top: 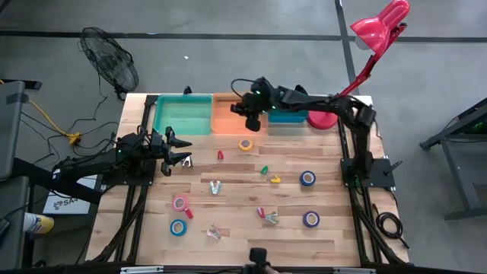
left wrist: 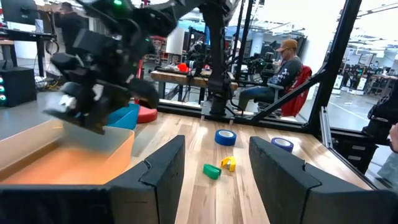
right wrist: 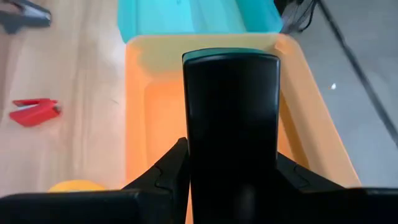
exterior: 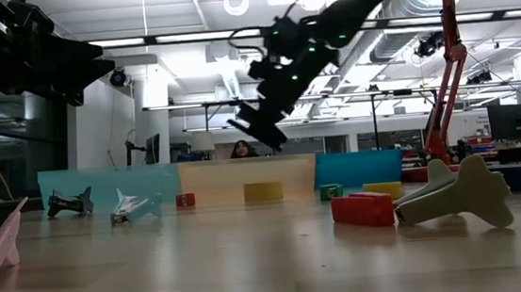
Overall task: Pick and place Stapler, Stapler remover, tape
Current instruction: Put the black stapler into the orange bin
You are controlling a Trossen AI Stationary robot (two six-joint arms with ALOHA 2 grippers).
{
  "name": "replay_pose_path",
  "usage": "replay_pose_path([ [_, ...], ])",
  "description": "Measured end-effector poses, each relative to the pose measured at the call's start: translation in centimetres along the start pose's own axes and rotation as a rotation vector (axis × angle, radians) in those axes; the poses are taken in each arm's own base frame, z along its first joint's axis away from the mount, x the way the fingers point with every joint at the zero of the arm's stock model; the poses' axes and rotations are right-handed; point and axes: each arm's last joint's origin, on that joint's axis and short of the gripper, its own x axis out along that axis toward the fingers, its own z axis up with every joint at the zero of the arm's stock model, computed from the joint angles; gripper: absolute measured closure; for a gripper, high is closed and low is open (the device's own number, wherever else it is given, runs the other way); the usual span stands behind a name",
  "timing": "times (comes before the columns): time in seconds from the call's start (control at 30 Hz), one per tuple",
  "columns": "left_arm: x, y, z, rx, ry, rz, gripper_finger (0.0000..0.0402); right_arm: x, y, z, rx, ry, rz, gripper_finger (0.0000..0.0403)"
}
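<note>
My right gripper (top: 251, 116) hangs over the orange bin (top: 228, 125), shut on the black oblong stapler (right wrist: 231, 118), which fills the middle of the right wrist view. My left gripper (top: 179, 152) waits open at the table's left side, touching nothing. The tape rolls lie flat on the wood: yellow (top: 245, 144), blue (top: 307, 178), dark blue (top: 311, 219), pink (top: 179, 202) and light blue (top: 178, 227). Silver staple removers (top: 215, 187) (top: 214, 233) (top: 268, 217) lie among them. My right gripper pinches the stapler between its two fingers (right wrist: 168, 171), which sit on the long sides of the stapler's body (right wrist: 199, 149). The stapler runs out along the fingers. It is lifted clear, above the orange bin's floor (right wrist: 161, 112), and tilted down in the low view.
A teal bin (top: 183, 114) and a blue bin (top: 289, 116) flank the orange one along the far edge. A red lamp base (top: 323, 119) stands at the far right. Small red (top: 221, 154), green (top: 265, 170) and yellow (top: 275, 180) pieces lie mid-table. People sit in the room beyond.
</note>
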Motion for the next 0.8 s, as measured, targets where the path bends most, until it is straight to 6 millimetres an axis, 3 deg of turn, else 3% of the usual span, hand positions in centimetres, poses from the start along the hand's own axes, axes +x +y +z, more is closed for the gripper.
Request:
replay_pose_path([
  [0.23, 0.0, 0.0, 0.0, 0.0, 0.0, 0.0, 0.0224, 2.9, -1.5, 1.8, 0.037, 0.235, 0.072, 0.0277],
  [0.57, 0.0, 0.0, 0.0, 0.0, 0.0, 0.0, 0.0224, 6.3, -2.1, -0.4, 0.05, 0.452, 0.121, 0.0278],
  [0.8, 0.0, 0.0, 0.0, 0.0, 0.0, 0.0, 0.0224, 6.3, -2.0, -0.9, 0.037, 0.518, 0.105, 0.0256],
])
